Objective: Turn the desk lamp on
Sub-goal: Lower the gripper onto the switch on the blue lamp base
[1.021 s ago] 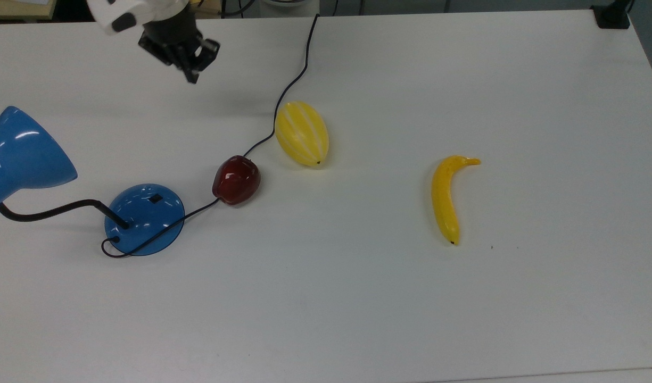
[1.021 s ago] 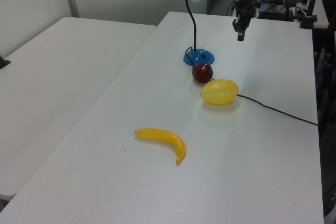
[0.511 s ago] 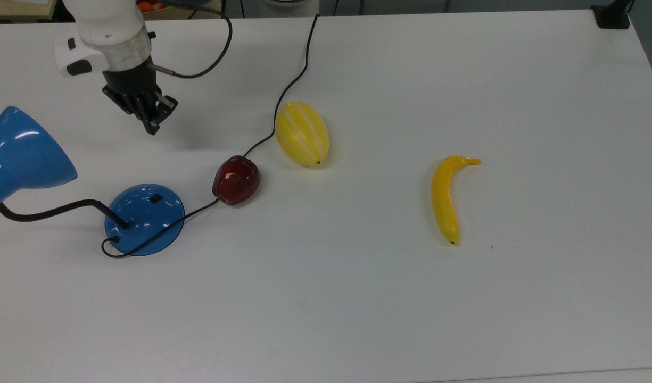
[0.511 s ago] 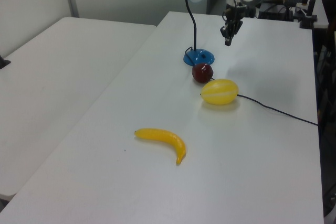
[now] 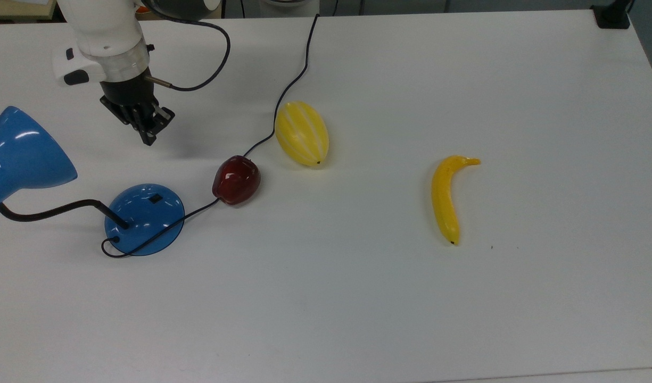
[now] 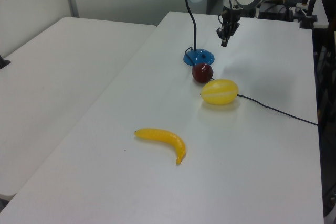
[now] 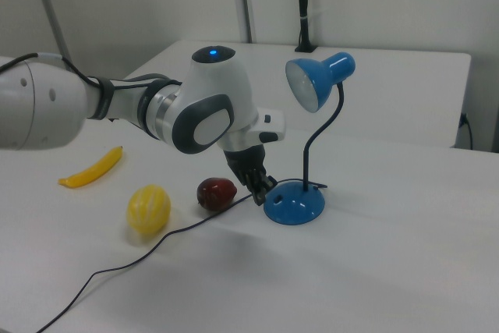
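In the top view the claw (image 5: 147, 137), clenched and grasping nothing, hangs just beyond the desk lamp (image 5: 143, 219) at the surface's (image 5: 357, 298) left, probably lining up to press the switch (image 5: 155, 199) on the base. In the left view the lamp's neck rises upright, its shade facing the left view's right. In the right view the claw points down beside the base, and the shade faces down toward the right view's left.
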